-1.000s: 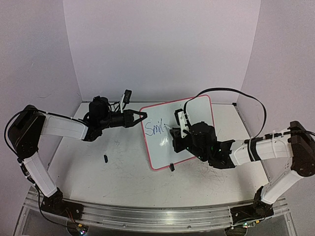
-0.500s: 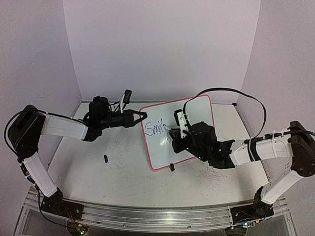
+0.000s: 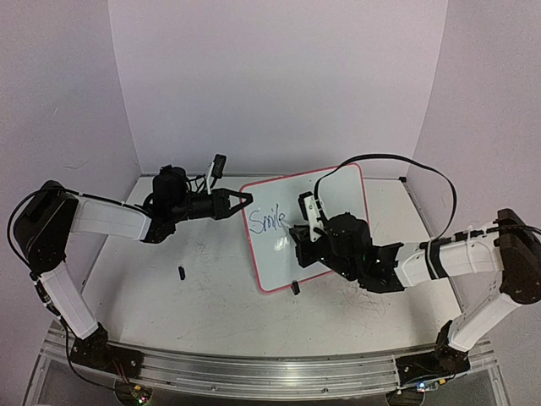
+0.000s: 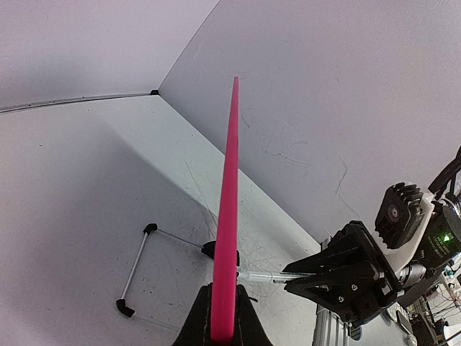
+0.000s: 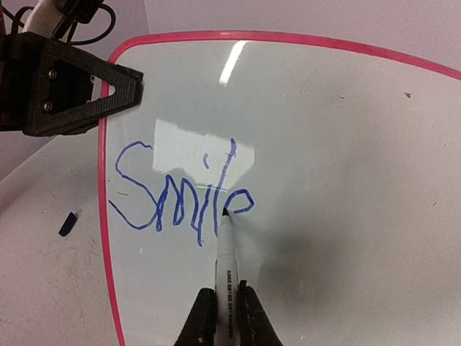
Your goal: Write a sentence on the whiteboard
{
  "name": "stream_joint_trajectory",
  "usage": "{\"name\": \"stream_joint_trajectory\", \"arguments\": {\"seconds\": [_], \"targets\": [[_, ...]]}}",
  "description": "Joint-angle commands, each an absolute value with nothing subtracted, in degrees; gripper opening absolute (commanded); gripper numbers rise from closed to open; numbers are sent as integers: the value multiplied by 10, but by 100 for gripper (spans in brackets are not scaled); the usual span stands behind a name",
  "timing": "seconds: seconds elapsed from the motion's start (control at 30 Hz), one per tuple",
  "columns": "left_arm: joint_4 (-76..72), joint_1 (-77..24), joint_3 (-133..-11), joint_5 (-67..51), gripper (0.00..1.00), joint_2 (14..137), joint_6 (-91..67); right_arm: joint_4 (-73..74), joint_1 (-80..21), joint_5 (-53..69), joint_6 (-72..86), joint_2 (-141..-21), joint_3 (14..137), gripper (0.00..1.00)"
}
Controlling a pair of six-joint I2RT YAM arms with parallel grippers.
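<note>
The whiteboard (image 3: pixel 338 196) stands propped on the table (image 3: pixel 211 313). Only "Smile" of the sentence (image 5: pixel 180 196) is written, near the board's left rim. The right gripper (image 5: pixel 226 306) pinches a marker (image 5: pixel 225 252), its tip on the final "e". The left gripper (image 4: pixel 223 321) clamps the board's left rim. A small black piece (image 3: pixel 181 272), possibly a cap, lies left of the board.

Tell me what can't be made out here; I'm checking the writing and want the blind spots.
- Left wrist view: the whiteboard is edge-on, so its writing face is hidden.
- Right wrist view: the frame cuts off the whiteboard's lower part; print on the marker is blurred.
- Top view: the marker tip is too small to make out clearly; the small dark piece on the table is too small to identify.
</note>
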State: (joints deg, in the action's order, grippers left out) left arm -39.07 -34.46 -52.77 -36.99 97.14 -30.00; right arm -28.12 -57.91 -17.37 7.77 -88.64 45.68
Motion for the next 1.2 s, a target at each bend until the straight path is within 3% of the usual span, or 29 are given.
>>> {"name": "stream_joint_trajectory", "arguments": {"seconds": [0.0, 0.6, 1.17], "targets": [[-361, -362, -533, -390, 0, 972, -278, -252, -580, -183, 85, -872, 443, 0], [-361, -363, -533, -391, 0, 974, -278, -297, -577, -200, 66, -822, 427, 0], [-361, -363, -533, -391, 0, 974, -277, -285, -570, -193, 67, -864, 446, 0]]}}
